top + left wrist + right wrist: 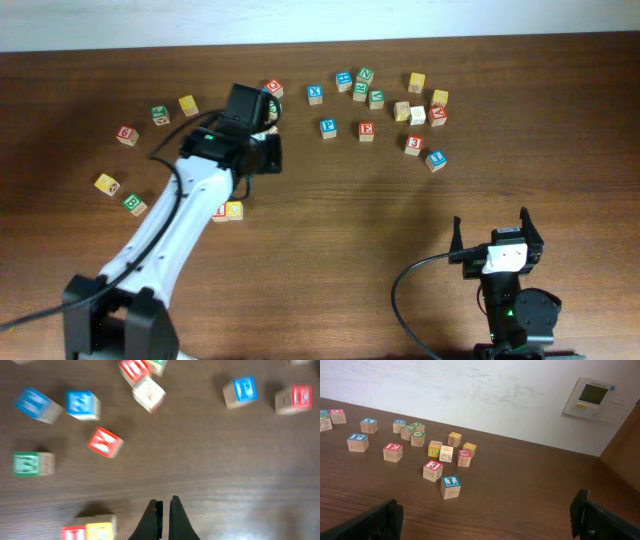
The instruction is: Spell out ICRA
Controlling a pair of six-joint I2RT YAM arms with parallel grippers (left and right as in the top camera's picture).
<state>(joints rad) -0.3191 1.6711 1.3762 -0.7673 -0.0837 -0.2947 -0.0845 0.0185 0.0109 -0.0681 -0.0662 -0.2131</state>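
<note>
A red block [219,212] and a yellow block [235,210] sit touching side by side on the table, left of centre. They also show in the left wrist view as a red [74,533] and yellow [100,530] pair, blurred. My left gripper [266,160] [163,510] is shut and empty, above bare wood to the right of that pair. Several other letter blocks lie scattered further back, including a blue one [328,128] and a red E [367,130]. My right gripper [497,232] [485,522] is open and empty at the front right.
A loose group of blocks lies at the back right: a blue T [450,486], a red 3 [433,470] and a red E [393,452]. More blocks sit at the far left, yellow [107,184] and green [135,204]. A white wall is beyond the table.
</note>
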